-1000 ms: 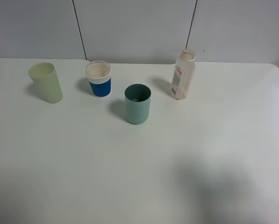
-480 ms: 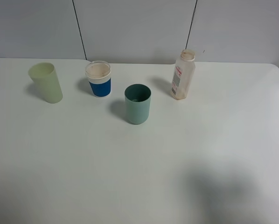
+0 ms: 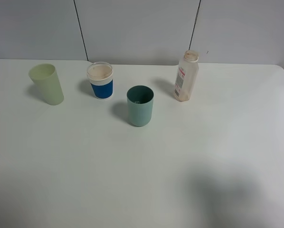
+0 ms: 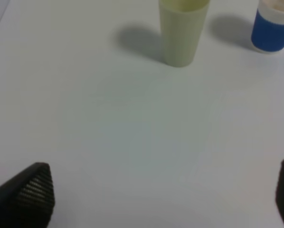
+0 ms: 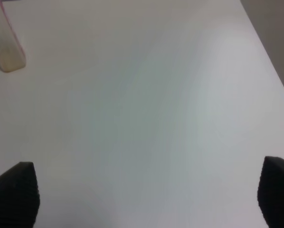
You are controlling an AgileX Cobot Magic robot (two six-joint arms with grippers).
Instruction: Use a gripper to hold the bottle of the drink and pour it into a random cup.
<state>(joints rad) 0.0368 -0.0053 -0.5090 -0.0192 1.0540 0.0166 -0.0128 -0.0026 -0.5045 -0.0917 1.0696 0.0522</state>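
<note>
Three cups, one bottle, two pincers.

Table: plain white, matte, with soft grey shadows.
Wall panels: pale grey, divided by thin dark seams.
Bottle: translucent, milky-beige; red-and-white label with dark print.
Teal-green cup: uniform colour, dark inside, unmarked.
Pale yellow-green tumbler: plain, translucent.
Blue-and-white cup: white upper band, solid blue lower band, pale tan contents.
Left fingers: black, ribbed texture.
Right fingers: black, finely textured.
</note>
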